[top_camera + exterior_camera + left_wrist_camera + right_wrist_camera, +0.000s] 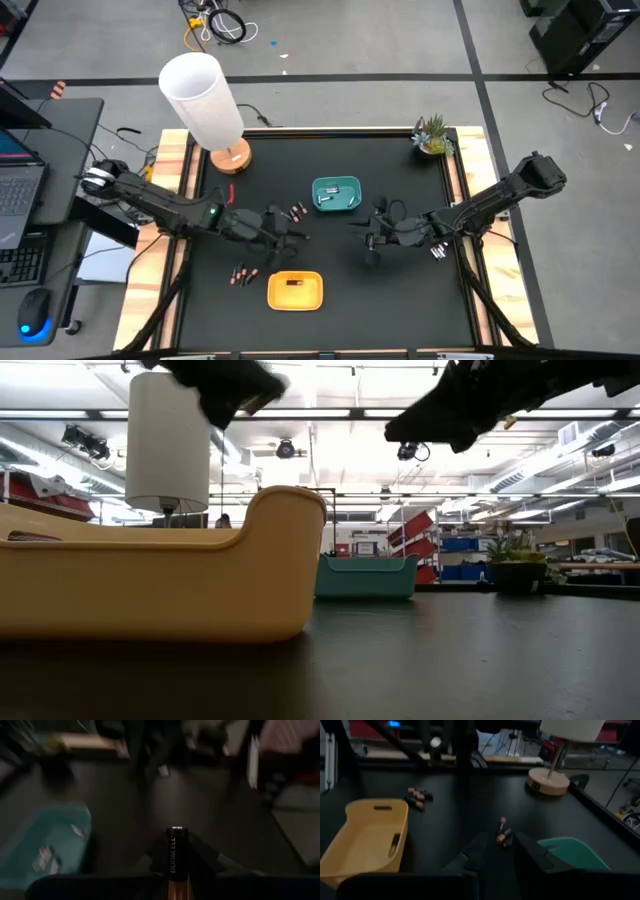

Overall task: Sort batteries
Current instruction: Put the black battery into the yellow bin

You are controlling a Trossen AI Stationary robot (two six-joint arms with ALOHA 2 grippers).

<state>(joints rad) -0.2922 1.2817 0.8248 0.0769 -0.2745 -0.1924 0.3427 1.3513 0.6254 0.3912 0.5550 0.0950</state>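
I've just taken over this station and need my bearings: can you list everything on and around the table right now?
Yellow tray: one, near edge of the mat, one dark battery inside.
Teal tray: one, mid-table, several pale batteries inside.
Loose batteries: a few dark copper-ended ones beside the yellow tray, a few more left of the teal tray.
Lamp: one, white shade, wooden base, far left corner.
Plant: one, green, far right corner.
Laptop: one, on the side desk.
Left gripper: shut on a black-and-copper battery.
Right gripper: mid-table, nothing visible between its fingers.
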